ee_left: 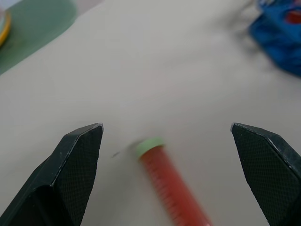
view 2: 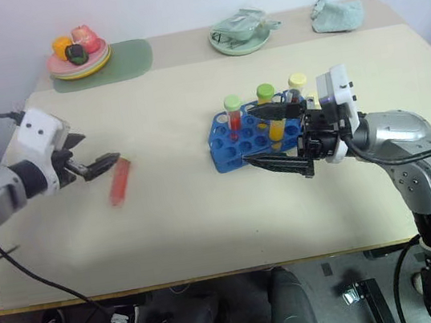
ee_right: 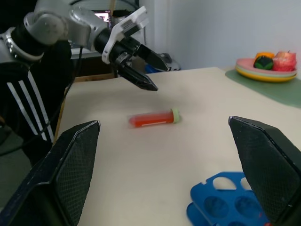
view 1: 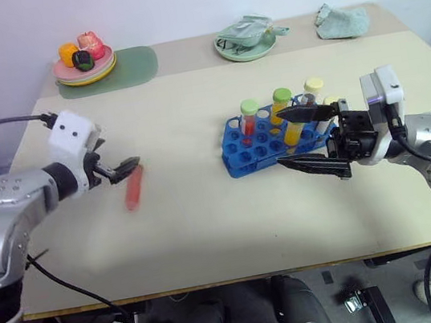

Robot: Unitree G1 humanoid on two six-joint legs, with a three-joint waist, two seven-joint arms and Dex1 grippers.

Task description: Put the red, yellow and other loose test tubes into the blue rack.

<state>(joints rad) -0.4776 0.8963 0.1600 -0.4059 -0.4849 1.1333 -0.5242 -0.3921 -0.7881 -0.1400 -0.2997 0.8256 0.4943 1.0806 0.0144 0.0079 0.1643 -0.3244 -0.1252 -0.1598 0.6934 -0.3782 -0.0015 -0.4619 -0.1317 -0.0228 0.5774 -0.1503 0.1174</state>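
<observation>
Red tube lay loose on the counter, just below the wide-open, empty left pincer; right pincer gaped empty beside the blue rack.

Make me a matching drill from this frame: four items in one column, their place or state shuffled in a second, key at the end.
Items
1. red tube
2. blue rack
3. left gripper
4. plate of fruit

Places or states
A. on the green mat at the far left corner of the table
B. lying flat on the bare table, loose
C. open, fingers above the loose tube
D. standing in front of the right gripper, several capped tubes in it

Pairs: 1-B, 2-D, 3-C, 4-A
</observation>
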